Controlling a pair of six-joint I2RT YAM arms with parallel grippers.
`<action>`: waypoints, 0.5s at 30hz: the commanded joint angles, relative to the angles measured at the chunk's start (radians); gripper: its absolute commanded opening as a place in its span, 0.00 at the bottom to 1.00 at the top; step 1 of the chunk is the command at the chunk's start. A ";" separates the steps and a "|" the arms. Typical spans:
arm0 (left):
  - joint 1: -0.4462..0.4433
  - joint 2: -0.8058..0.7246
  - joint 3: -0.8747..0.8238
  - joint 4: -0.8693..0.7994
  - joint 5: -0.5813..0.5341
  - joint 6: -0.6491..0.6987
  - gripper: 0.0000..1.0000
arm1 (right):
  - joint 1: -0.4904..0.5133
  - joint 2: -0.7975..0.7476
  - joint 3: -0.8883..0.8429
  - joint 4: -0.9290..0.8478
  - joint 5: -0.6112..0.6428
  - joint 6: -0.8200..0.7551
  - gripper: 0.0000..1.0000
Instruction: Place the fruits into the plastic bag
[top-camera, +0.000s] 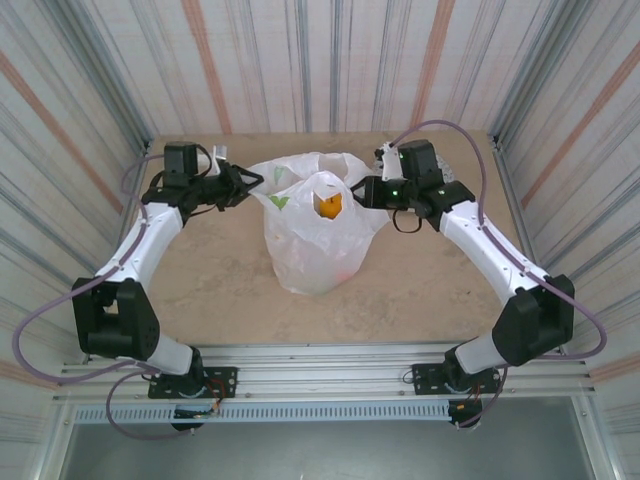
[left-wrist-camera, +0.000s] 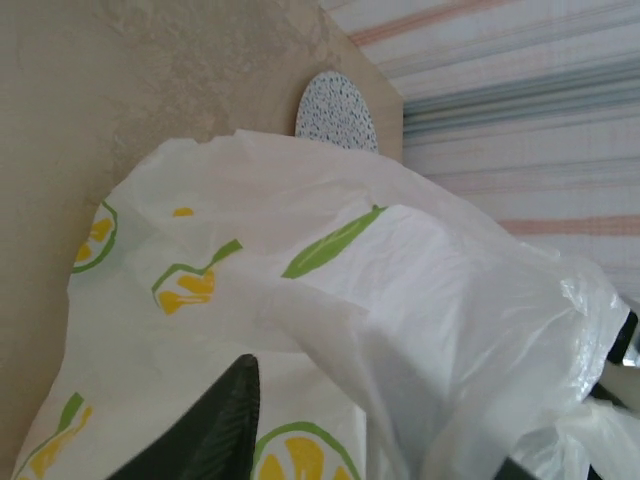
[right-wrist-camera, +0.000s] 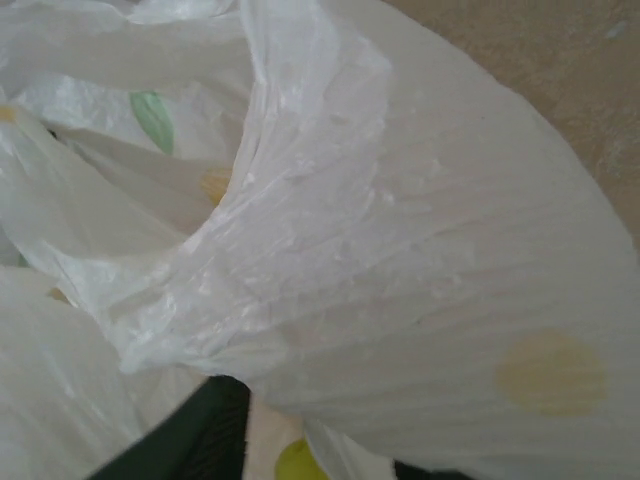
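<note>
plastic bag (top-camera: 315, 245) upright | orange fruit (top-camera: 328, 206) inside | left tool (top-camera: 248, 184), right tool (top-camera: 364, 192) flanking

White translucent plastic bag (top-camera: 315, 240) between left gripper (top-camera: 250, 184) and right gripper (top-camera: 366, 192), printed with yellow lemon slices, green leaves; orange fruit (top-camera: 328, 207) inside; grey black-speckled plate (left-wrist-camera: 337, 112); mottled beige table (top-camera: 225, 295).
</note>
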 joint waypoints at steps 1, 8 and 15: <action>0.013 -0.117 -0.010 0.020 -0.084 0.048 0.47 | -0.018 -0.080 0.046 -0.083 0.062 -0.068 0.50; 0.026 -0.363 -0.143 0.025 -0.310 0.171 0.82 | -0.096 -0.234 0.005 -0.146 0.240 -0.151 0.77; 0.023 -0.575 -0.463 0.203 -0.659 0.203 0.95 | -0.189 -0.330 -0.169 -0.058 0.548 -0.237 1.00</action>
